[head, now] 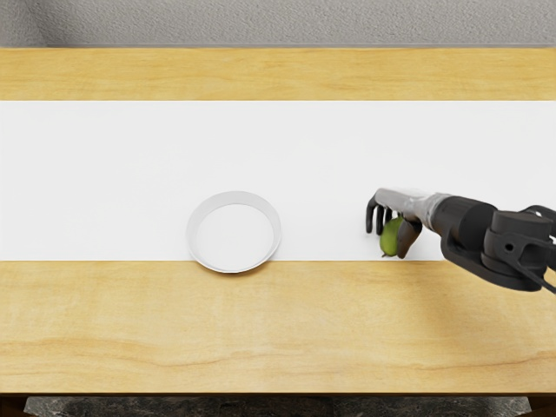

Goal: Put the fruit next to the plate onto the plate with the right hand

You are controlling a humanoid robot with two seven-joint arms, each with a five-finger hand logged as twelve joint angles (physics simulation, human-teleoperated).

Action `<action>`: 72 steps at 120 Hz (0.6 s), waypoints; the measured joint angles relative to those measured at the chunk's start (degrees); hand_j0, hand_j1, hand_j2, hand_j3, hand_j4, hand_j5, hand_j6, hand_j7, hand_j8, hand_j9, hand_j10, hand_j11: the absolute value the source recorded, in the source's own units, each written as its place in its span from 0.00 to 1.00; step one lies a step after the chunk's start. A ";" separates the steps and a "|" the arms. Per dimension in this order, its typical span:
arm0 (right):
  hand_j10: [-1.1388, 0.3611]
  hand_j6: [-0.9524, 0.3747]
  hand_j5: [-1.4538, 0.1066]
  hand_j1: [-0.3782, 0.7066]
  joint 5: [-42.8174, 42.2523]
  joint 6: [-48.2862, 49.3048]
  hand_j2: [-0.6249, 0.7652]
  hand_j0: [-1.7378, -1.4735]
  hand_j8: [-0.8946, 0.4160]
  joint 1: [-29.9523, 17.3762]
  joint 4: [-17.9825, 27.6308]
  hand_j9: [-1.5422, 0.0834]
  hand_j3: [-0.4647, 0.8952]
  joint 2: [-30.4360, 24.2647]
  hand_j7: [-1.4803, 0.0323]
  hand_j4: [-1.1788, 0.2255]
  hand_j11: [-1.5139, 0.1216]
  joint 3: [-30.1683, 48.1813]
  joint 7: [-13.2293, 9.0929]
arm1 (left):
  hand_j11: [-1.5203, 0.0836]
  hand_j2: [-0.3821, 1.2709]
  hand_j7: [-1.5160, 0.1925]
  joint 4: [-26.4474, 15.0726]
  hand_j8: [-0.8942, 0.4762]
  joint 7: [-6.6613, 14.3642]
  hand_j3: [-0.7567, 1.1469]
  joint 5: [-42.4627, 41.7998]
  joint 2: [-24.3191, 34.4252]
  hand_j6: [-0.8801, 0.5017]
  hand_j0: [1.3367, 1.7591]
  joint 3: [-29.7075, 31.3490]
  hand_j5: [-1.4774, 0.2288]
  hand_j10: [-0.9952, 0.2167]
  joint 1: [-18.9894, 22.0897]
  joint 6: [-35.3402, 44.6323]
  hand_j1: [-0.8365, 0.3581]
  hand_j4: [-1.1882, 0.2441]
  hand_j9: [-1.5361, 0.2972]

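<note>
A small green pear-like fruit [392, 237] lies on the white cloth near its front edge, right of centre. My right hand [385, 222] comes in from the right edge and sits over the fruit, dark fingers hanging down on its left side and the thumb on its right. The fingers curl around the fruit and seem to touch it, and it still rests on the cloth. A white round plate [200, 215] stands to the left, about two hand-widths away from the fruit. The plate holds nothing.
A white cloth strip [130, 174] runs across the wooden table [261, 330]. Bare wood lies in front of and behind the strip. The table's front edge is near the bottom of the view.
</note>
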 joint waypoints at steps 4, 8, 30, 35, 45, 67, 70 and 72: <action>0.42 0.20 0.35 0.58 0.04 0.04 0.75 0.31 0.32 0.01 -0.16 0.39 0.34 0.22 0.38 0.35 0.36 0.21 0.00 | 0.94 0.23 0.88 0.00 0.64 0.00 0.40 0.00 0.00 0.63 0.76 0.00 0.85 0.81 0.00 0.00 0.98 0.82 0.83; 0.42 0.19 0.34 0.58 0.09 0.09 0.76 0.31 0.32 0.00 -0.35 0.38 0.34 0.52 0.38 0.34 0.36 0.37 0.00 | 0.94 0.23 0.88 0.00 0.64 0.00 0.40 0.00 0.00 0.63 0.76 0.00 0.85 0.81 0.00 0.00 0.98 0.82 0.83; 0.42 0.17 0.32 0.62 1.55 0.67 0.87 0.31 0.32 0.84 -0.79 0.36 0.34 1.72 0.35 0.32 0.34 1.56 -0.01 | 0.94 0.23 0.88 0.00 0.64 0.00 0.40 0.00 0.00 0.63 0.76 0.01 0.85 0.81 0.00 0.00 0.98 0.82 0.83; 0.43 0.17 0.31 0.63 2.55 1.06 0.88 0.31 0.32 1.54 -0.82 0.35 0.34 1.86 0.35 0.32 0.34 1.73 -0.02 | 0.94 0.23 0.88 0.00 0.64 0.00 0.40 0.00 0.00 0.63 0.76 0.01 0.85 0.81 0.00 0.00 0.98 0.82 0.83; 0.44 0.16 0.30 0.64 5.03 1.86 0.87 0.30 0.34 3.63 -0.86 0.34 0.34 2.04 0.34 0.32 0.33 1.91 -0.02 | 0.94 0.23 0.88 0.00 0.64 0.00 0.40 0.00 0.00 0.63 0.76 0.01 0.85 0.81 0.00 0.00 0.98 0.82 0.83; 0.46 0.17 0.28 0.65 8.66 2.68 0.87 0.30 0.35 6.52 -0.93 0.32 0.34 4.66 0.32 0.30 0.32 2.95 -0.03 | 0.94 0.23 0.88 0.00 0.64 0.00 0.40 -0.01 0.00 0.63 0.76 0.01 0.85 0.81 0.00 0.00 0.98 0.82 0.83; 0.46 0.17 0.27 0.65 8.96 2.73 0.87 0.30 0.36 6.69 -0.94 0.32 0.34 4.98 0.32 0.30 0.31 3.22 -0.03 | 0.94 0.23 0.88 0.00 0.64 0.00 0.40 -0.01 0.00 0.63 0.76 0.01 0.85 0.81 0.00 0.00 0.98 0.82 0.83; 0.46 0.17 0.27 0.65 9.14 2.78 0.88 0.30 0.36 6.78 -0.95 0.31 0.34 5.25 0.31 0.29 0.31 3.37 -0.04 | 0.94 0.23 0.88 0.00 0.64 0.00 0.40 -0.01 0.00 0.63 0.76 0.01 0.85 0.81 0.00 0.00 0.98 0.82 0.83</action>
